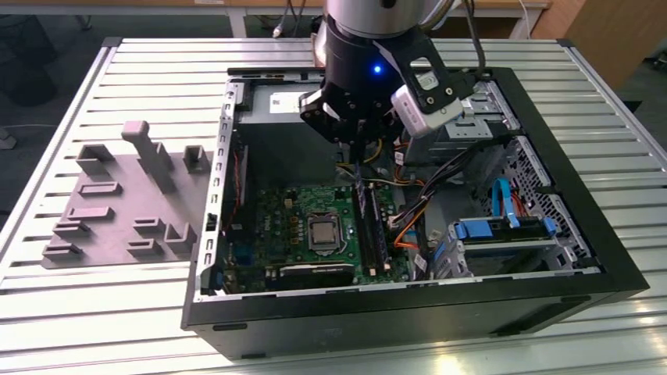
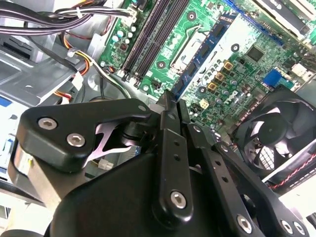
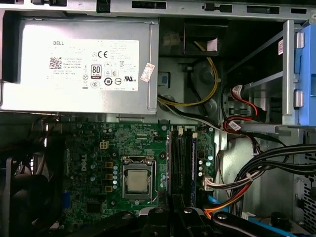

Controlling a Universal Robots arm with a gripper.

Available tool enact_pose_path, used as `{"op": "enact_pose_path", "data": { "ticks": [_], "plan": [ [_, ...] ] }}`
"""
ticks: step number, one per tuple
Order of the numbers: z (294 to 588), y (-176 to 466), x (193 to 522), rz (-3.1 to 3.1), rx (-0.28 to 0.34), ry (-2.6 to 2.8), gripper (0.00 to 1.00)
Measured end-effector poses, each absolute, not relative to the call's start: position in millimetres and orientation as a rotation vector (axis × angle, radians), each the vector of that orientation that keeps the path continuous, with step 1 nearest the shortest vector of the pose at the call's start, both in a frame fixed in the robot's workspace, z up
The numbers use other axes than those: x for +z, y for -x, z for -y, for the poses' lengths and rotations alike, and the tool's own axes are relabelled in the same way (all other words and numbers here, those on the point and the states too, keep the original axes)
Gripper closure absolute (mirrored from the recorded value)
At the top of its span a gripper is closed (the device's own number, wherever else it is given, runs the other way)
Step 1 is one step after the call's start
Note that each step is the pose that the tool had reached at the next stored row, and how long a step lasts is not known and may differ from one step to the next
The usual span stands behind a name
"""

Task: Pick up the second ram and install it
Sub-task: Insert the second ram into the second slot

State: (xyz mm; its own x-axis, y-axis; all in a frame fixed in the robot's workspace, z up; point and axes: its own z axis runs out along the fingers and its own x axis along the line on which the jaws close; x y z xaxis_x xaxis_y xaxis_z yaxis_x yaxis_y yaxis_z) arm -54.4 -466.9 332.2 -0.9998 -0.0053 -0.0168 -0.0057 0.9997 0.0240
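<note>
**Pincer above the memory slots in the open computer case**

A ribbed silver metal bench (image 1: 125, 70) carries an open black computer case (image 1: 583, 273), with a grey plastic tray of upright blocks (image 1: 115, 203) near the bench's edge at the exterior view's left. Inside the case lies a green motherboard (image 1: 276, 215). The black pincer (image 1: 354, 152) hangs over the long black slot rails (image 3: 180, 158), fingers (image 2: 170, 106) drawn together, a memory stick between them. The second ram (image 1: 372, 226), a dark stick, is held above the slots.
</note>
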Motion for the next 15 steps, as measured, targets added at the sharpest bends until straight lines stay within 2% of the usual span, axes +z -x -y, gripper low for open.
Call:
{"op": "enact_pose_path", "data": {
  "ticks": [15],
  "plan": [
    [467, 52, 314, -3.130, 0.040, 0.008, 0.86]
  ]
}}
